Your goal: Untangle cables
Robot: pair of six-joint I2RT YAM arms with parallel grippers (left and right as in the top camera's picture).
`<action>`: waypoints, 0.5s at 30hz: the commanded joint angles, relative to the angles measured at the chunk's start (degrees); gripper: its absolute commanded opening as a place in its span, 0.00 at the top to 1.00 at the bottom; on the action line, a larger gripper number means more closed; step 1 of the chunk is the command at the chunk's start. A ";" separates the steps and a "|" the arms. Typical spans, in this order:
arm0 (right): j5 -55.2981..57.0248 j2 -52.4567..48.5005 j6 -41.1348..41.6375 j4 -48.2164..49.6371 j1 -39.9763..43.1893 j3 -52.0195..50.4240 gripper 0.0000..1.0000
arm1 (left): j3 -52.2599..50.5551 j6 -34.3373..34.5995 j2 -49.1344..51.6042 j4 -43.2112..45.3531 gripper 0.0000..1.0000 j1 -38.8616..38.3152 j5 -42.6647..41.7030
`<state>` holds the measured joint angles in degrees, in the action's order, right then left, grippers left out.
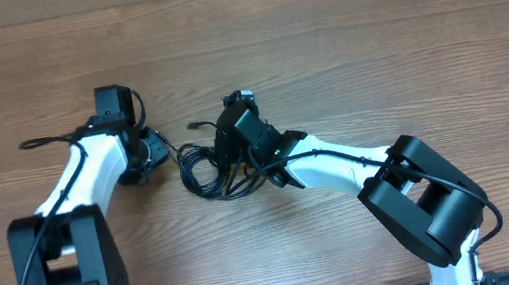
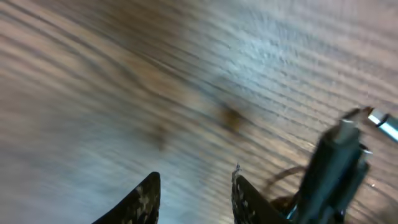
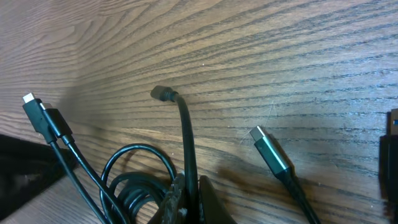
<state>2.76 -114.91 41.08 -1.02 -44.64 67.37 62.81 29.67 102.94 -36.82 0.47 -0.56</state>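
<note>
Wood-grain table [image 1: 371, 44] fills the overhead view, with two white-and-black robot arms reaching in from the near edge. The cables [image 1: 206, 170] lie in a loose black tangle near the middle of the table, between the two arms and right against the right one.

The right gripper [image 3: 188, 186] has its jaws pressed together on a black cord [image 3: 185, 134], which rises from between the fingertips and ends in a small bent tip. Coiled loops [image 3: 134, 177] lie just left of the gripper. A silver-tipped plug [image 3: 270, 149] rests on the wood to its right, and another plug [image 3: 38, 117] lies at far left.

The left gripper [image 2: 196, 177], seen in a blurred wrist view, has its jaws partly apart with only bare wood showing between them. A dark connector with a silver tip [image 2: 341, 155] sits just right of its fingers, outside the gap.
</note>
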 commanded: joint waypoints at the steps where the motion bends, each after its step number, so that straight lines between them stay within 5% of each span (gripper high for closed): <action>1: -0.37 -0.35 -0.68 0.33 0.04 0.20 0.96 | -1.16 -2.71 3.63 3.82 0.63 -0.13 -10.86; 15: -0.35 -0.35 -0.68 0.13 0.04 0.17 0.96 | 1.38 -7.02 2.91 3.85 0.59 -0.24 -16.55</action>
<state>2.76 -114.91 40.88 -1.10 -44.64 67.37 63.05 24.21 105.82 -33.15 0.78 -14.92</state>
